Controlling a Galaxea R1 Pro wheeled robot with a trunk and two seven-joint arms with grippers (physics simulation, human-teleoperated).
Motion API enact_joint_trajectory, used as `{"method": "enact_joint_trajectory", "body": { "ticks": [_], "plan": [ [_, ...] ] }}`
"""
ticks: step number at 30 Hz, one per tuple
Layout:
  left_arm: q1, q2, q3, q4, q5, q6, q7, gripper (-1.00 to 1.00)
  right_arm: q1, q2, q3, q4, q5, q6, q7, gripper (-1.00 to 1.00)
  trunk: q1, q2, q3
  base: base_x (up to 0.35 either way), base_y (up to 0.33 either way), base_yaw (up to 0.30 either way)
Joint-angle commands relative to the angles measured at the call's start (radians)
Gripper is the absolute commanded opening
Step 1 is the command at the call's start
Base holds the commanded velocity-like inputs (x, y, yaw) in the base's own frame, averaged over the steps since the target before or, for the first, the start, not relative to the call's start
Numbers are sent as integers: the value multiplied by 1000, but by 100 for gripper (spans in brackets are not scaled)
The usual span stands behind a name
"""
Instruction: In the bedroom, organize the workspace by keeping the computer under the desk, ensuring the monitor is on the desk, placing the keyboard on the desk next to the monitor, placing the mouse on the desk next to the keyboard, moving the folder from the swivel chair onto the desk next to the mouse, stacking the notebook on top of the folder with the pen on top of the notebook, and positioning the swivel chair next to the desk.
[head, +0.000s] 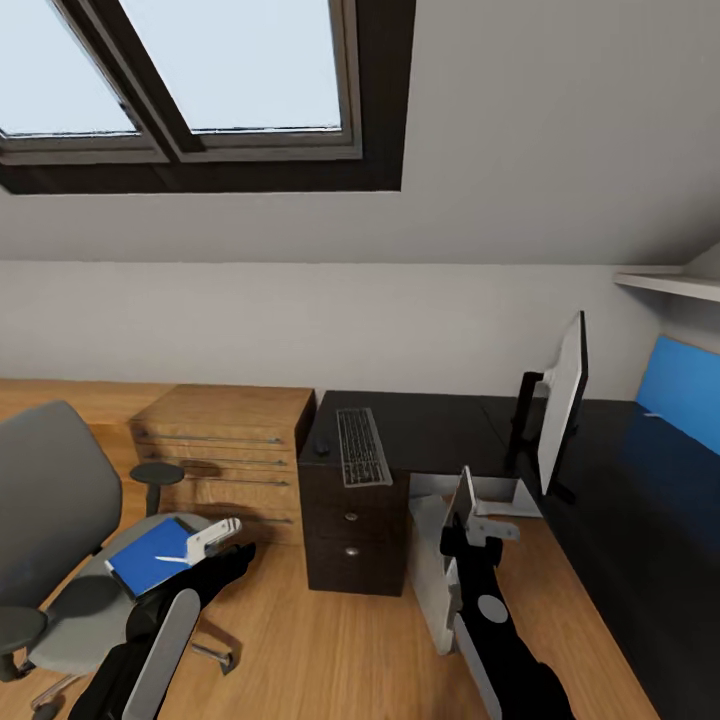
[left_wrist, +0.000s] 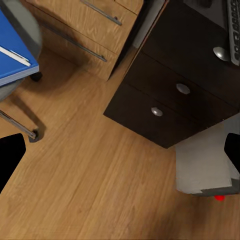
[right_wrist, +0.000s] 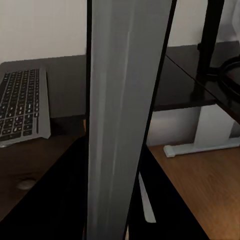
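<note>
**Computer held at the desk's open side, not yet fully under the top**

Nearest, in front of the desk (head: 440, 425), the right gripper (head: 470, 520) is seen closed on the upper edge of the computer (head: 432, 570). In the right wrist view a pale grey slab is pinched between the two dark fingers. The left gripper (head: 215, 538) is held wide apart with nothing between its fingers, over the floor well out from the desk's drawer end.

The computer is stood on the floor just beside the dark drawer unit (head: 350, 540), at the mouth of the space under the desk. It is tilted, and its near part is judged to lie outside the desk's edge. Its long axis runs from the robot toward the desk, so the recess lies straight ahead of the right gripper. The right arm is the nearer arm; a push along that axis is what the next move is judged to call for.

Further out from the drawer end, the folder (head: 150, 555) is found flat on the seat of the swivel chair (head: 45, 500), with the pen (head: 172, 559) on it, just beside the left gripper.

On the desk, the keyboard (head: 361, 446) is laid above the drawers, with the mouse (head: 322, 447) just beside it. Past the desk's corner, the monitor (head: 562, 400) is stood upright, well apart from the keyboard.
</note>
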Motion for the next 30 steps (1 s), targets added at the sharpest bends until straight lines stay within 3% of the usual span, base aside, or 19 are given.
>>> {"method": "enact_joint_trajectory", "body": {
  "ticks": [1,3,4,7,8,9,12,13,14,15,18,22,30],
  "plan": [
    [-1,1,-1,-1,11,2,8,100,-1,-1,2,-14,-26,-1,-6,-100,1,-1,-1,313,0,0],
    [-1,1,-1,-1,11,2,8,100,-1,-2,1,-25,-53,0,-6,-100,1,-1,-1,304,0,0],
    [-1,1,0,-1,10,2,7,100,-1,-3,-1,-54,-123,3,-6,-100,1,-1,-1,247,0,0],
    [-1,2,0,-1,10,4,7,100,-1,-5,-5,-96,-201,9,-6,-100,1,-1,-1,205,0,0],
    [-1,2,0,-1,11,6,7,100,-1,-7,-9,-127,-255,13,-6,-100,1,-1,-1,152,0,0],
    [-1,3,0,-1,12,7,6,100,-1,-20,-12,-183,-382,38,-6,-100,1,-1,-1,71,0,0],
    [-1,3,1,-1,12,8,6,100,-1,-37,-13,-212,-477,68,-5,-100,1,-1,-1,46,0,0],
    [-1,3,1,-1,13,8,6,100,-1,-50,-12,-226,-535,90,-5,-100,1,-1,-1,23,0,0],
    [-1,3,1,-1,13,8,6,100,-1,-55,-12,-232,-562,101,-4,-100,1,-1,-1,19,0,0],
    [-1,3,0,-1,12,8,6,100,-1,-63,-14,-242,-623,122,-4,-100,1,-1,-1,12,0,0],
    [-1,2,0,-1,12,8,6,100,-1,-72,-16,-251,-722,145,-2,-100,1,-1,-1,7,0,0],
    [-1,2,0,-1,12,8,6,100,-1,-77,-35,-261,-785,154,3,-100,1,-1,-1,3,0,0],
    [-1,0,-1,-1,11,4,7,100,-1,-72,-91,-250,-824,159,26,-100,1,-1,-1,74,33,0]
  ]
}}
